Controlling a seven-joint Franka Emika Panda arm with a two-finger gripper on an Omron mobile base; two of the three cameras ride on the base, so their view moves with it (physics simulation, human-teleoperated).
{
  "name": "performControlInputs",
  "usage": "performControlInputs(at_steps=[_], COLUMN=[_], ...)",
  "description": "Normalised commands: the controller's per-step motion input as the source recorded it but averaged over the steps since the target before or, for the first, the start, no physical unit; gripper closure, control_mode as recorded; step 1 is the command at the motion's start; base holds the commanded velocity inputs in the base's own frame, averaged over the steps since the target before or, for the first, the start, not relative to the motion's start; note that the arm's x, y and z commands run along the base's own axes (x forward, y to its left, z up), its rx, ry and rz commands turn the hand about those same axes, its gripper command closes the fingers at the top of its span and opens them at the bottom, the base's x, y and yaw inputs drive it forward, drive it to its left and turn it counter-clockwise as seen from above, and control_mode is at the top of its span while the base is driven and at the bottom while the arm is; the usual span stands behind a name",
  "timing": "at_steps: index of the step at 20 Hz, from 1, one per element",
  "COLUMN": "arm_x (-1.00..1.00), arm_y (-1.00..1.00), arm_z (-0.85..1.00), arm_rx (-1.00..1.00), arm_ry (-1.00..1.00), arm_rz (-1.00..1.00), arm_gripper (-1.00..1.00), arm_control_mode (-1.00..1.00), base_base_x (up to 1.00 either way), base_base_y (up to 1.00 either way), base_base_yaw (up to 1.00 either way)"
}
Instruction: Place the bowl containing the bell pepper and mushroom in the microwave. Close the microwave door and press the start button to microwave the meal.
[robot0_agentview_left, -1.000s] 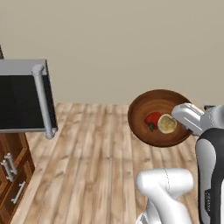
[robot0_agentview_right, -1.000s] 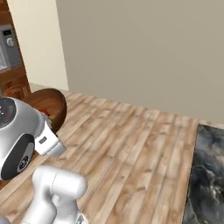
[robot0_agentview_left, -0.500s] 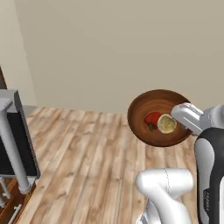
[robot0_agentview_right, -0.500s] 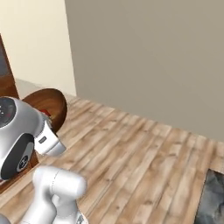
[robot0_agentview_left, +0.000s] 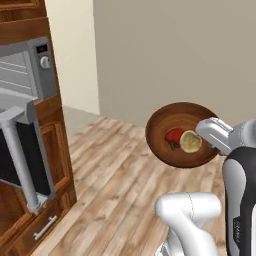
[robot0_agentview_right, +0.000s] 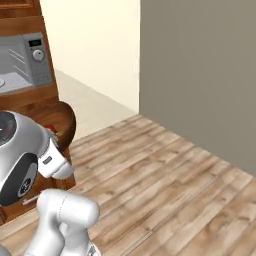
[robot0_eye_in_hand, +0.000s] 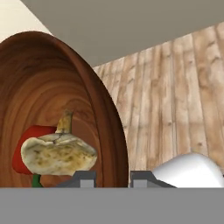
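The dark reddish-brown bowl (robot0_agentview_left: 172, 120) hangs in the air over the wooden floor, gripped at its right rim by my gripper (robot0_agentview_left: 204, 131), which is shut on it. Inside lie the red bell pepper (robot0_agentview_left: 173, 136) and the pale mushroom (robot0_agentview_left: 190, 141). In the hand view the bowl (robot0_eye_in_hand: 52, 87) rim runs between my fingertips (robot0_eye_in_hand: 83, 178), with the mushroom (robot0_eye_in_hand: 57, 153) in front of the bell pepper (robot0_eye_in_hand: 19, 155). The microwave (robot0_agentview_left: 22, 75) sits at the left in a wooden cabinet. Its microwave door (robot0_agentview_left: 30, 155) stands open, handle bar towards me. From the right base view, the microwave (robot0_agentview_right: 20, 60) is at the upper left and the bowl (robot0_agentview_right: 65, 122) shows behind my arm.
Wooden cabinet fronts with a drawer handle (robot0_agentview_left: 45, 227) stand below the microwave. A grey wall (robot0_agentview_left: 175, 50) rises behind the bowl and a cream wall (robot0_agentview_right: 95, 45) lies beyond its corner. Wooden floor (robot0_agentview_left: 115, 190) stretches between the cabinet and my arm.
Both base views have swung round: in the left one, the microwave's cavity and control panel have come into view at the left. The bowl keeps its place in the gripper.
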Motion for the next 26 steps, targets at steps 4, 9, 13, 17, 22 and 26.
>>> performControlInputs(at_steps=[4,9,13,17,22,26], arm_x=[0.0,0.0,0.0,0.0,0.0,0.0], arm_y=[0.0,0.0,0.0,0.0,0.0,0.0], arm_z=[0.0,0.0,0.0,0.0,0.0,0.0], arm_rx=[0.0,0.0,0.0,0.0,0.0,0.0], arm_ry=[0.0,0.0,0.0,0.0,0.0,0.0], arm_rz=[0.0,0.0,0.0,0.0,0.0,0.0], arm_gripper=[1.0,1.0,1.0,1.0,1.0,1.0], arm_control_mode=[1.0,1.0,1.0,1.0,1.0,1.0], base_base_x=[0.97,0.93,0.28,0.01,0.19,0.27], base_base_y=[0.0,0.0,0.0,0.0,-0.05,-0.23], base_base_yaw=[0.53,0.53,0.64,0.66,0.59,0.52])
